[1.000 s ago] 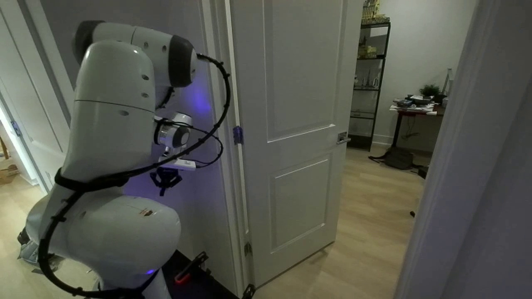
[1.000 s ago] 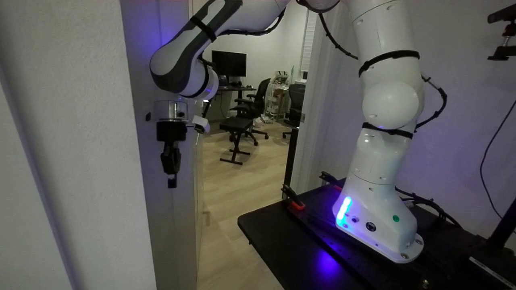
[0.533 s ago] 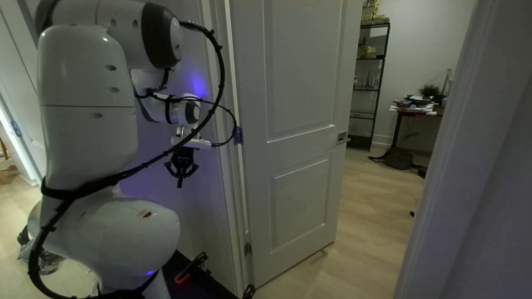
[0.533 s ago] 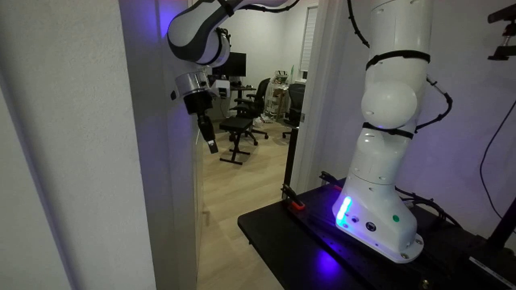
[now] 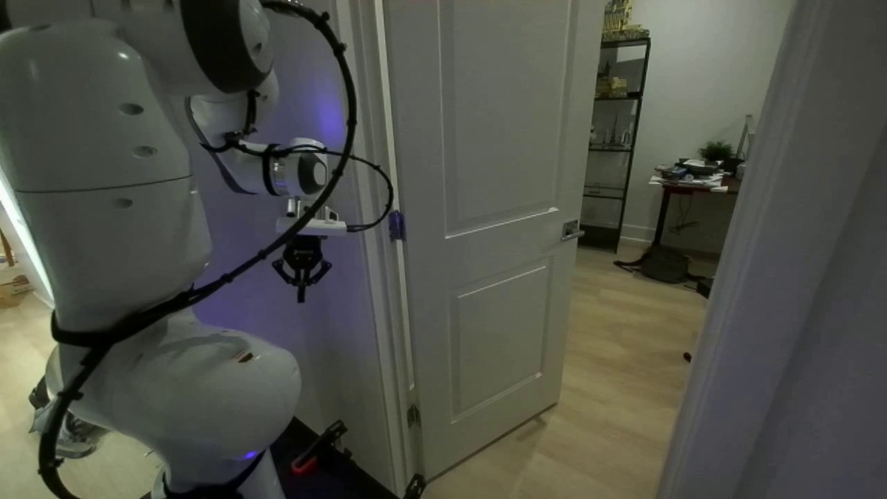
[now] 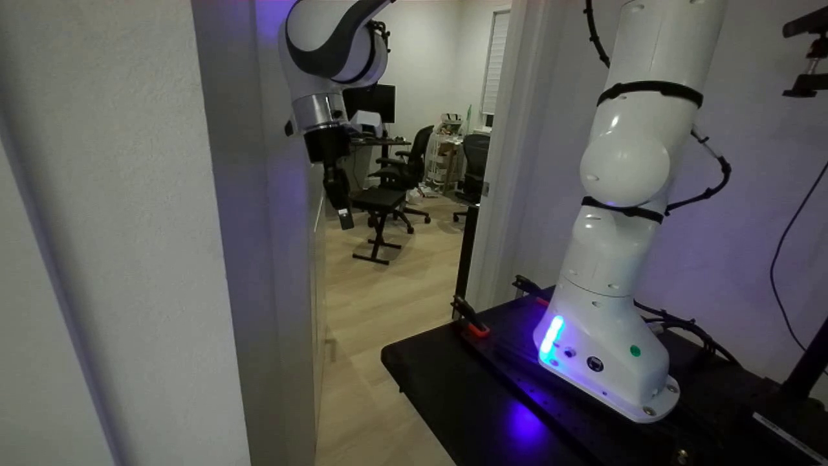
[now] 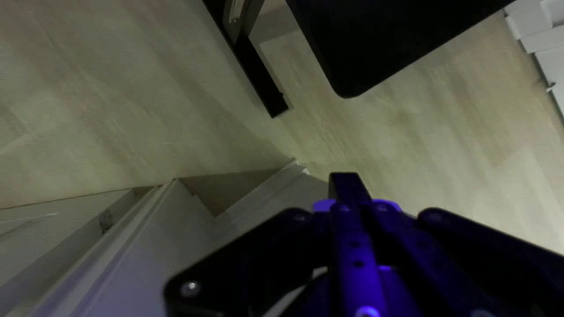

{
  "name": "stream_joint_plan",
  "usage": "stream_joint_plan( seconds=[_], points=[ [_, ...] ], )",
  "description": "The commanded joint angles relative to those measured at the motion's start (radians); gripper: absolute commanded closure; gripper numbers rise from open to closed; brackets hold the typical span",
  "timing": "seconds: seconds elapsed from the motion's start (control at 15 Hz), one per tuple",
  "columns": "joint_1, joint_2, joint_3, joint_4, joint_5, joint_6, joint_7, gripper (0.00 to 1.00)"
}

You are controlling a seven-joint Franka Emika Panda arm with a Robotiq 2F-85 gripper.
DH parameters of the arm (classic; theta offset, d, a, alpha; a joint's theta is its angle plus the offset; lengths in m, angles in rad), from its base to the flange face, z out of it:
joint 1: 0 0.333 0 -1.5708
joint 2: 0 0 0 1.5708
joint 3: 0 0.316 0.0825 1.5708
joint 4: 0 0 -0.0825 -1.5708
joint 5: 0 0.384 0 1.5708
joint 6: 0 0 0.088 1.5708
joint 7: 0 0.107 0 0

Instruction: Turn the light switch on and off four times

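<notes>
Hanging tip-down at a slant with its jaws pressed together, the gripper (image 5: 301, 294) is near the wall (image 5: 336, 360), on the hinge side of the open door (image 5: 509, 242), while where the switch sits cannot be told in these dim views.

The arm (image 5: 97, 256) is glossy white with dark-grey bands (image 5: 222, 45), a black cable (image 5: 351, 104) strapped along it. Its base (image 6: 608, 323) bears a green dot (image 6: 635, 351) and a glowing blue strip (image 6: 552, 336). The black jaws show a silvery screw (image 7: 191, 289).
</notes>
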Motion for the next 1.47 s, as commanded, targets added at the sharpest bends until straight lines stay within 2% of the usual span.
stream_joint_plan(
  seconds=[0.0,0.4,0.67,0.73,0.87,1.4],
  points=[
    [0.013,-0.167,-0.018,-0.135,0.063,0.141,0.056,1.00],
    [0.035,-0.324,-0.043,-0.272,0.062,0.337,0.159,1.00],
    [0.040,-0.387,-0.036,-0.357,0.001,0.545,0.276,1.00],
    [0.043,-0.389,-0.037,-0.364,-0.012,0.579,0.295,0.74],
    [0.049,-0.397,-0.036,-0.387,-0.031,0.643,0.333,0.66],
    [0.046,-0.393,-0.037,-0.437,-0.069,0.805,0.400,0.05]
  ],
)
